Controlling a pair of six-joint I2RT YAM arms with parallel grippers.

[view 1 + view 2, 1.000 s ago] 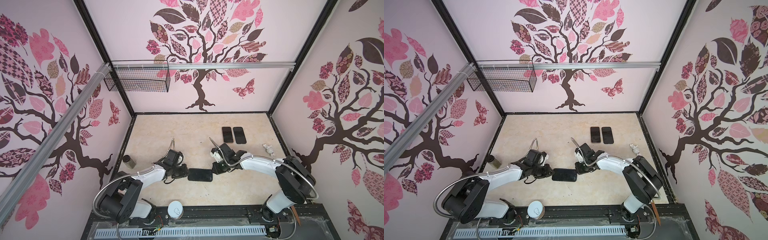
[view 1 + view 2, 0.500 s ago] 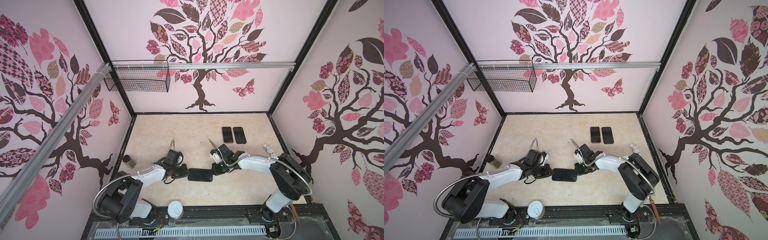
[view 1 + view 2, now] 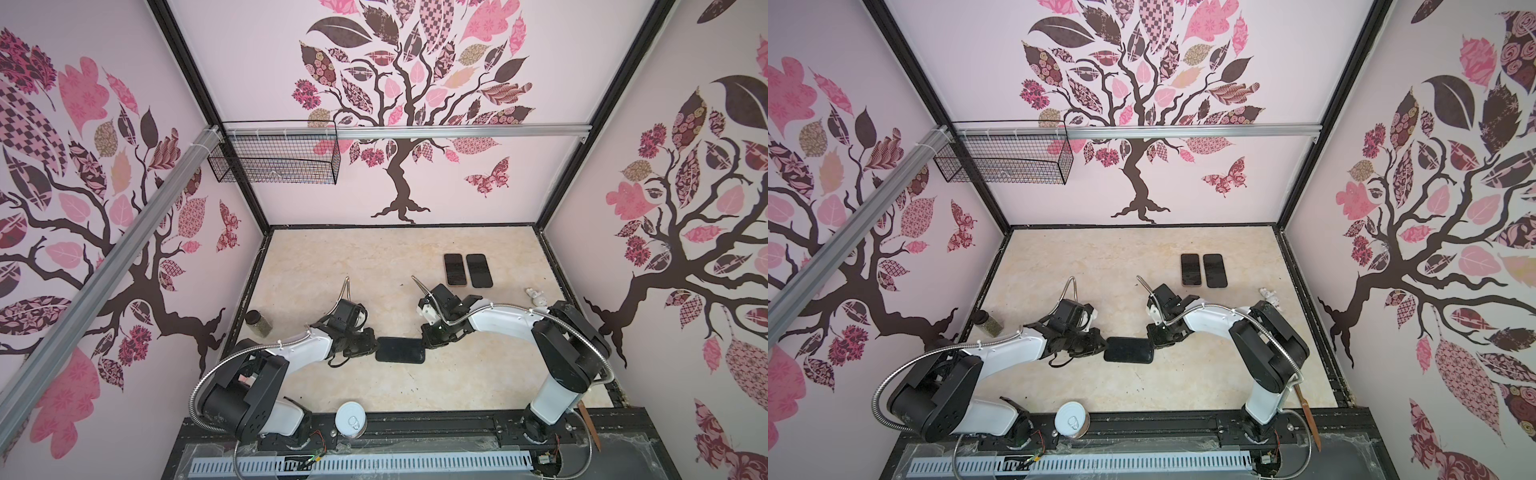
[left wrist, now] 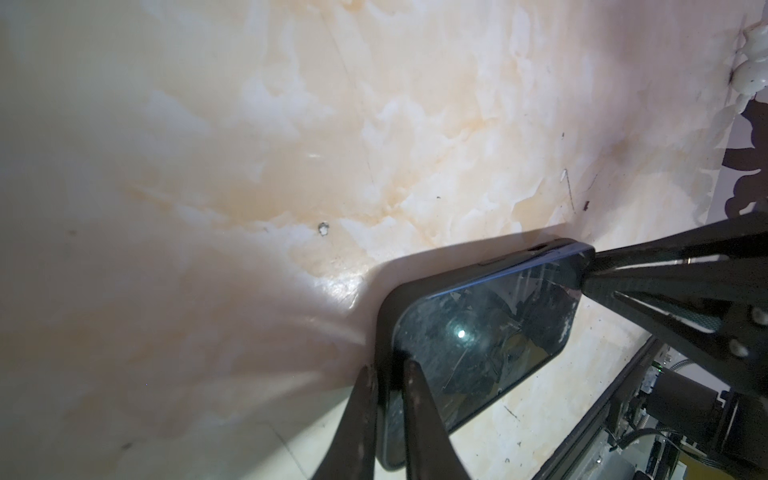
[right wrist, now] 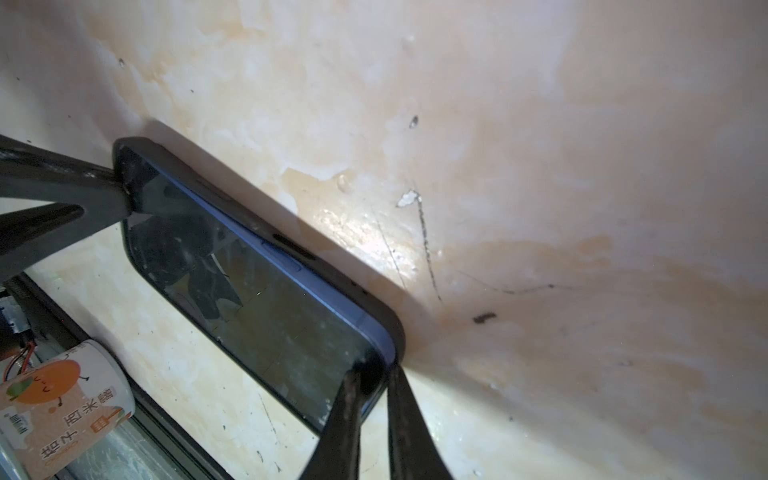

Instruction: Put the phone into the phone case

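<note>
Left wrist view: left claw [image 4: 388,368] pinched nearly shut on the phone case [image 4: 384,316] rim; right claw [image 5: 374,370] clamps the opposite corner, likely seating the phone [image 4: 478,340] lying between them.

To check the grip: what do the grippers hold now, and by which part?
Both pinch the phone, lying in its black case: left gripper at one short end, right gripper at a corner of the opposite end.

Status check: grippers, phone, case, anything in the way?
Left gripper jaws pinch one end of phone case, right gripper the opposite corner. Phone lies in case, one long edge looks proud. Spare phones, can stand well apart.
</note>
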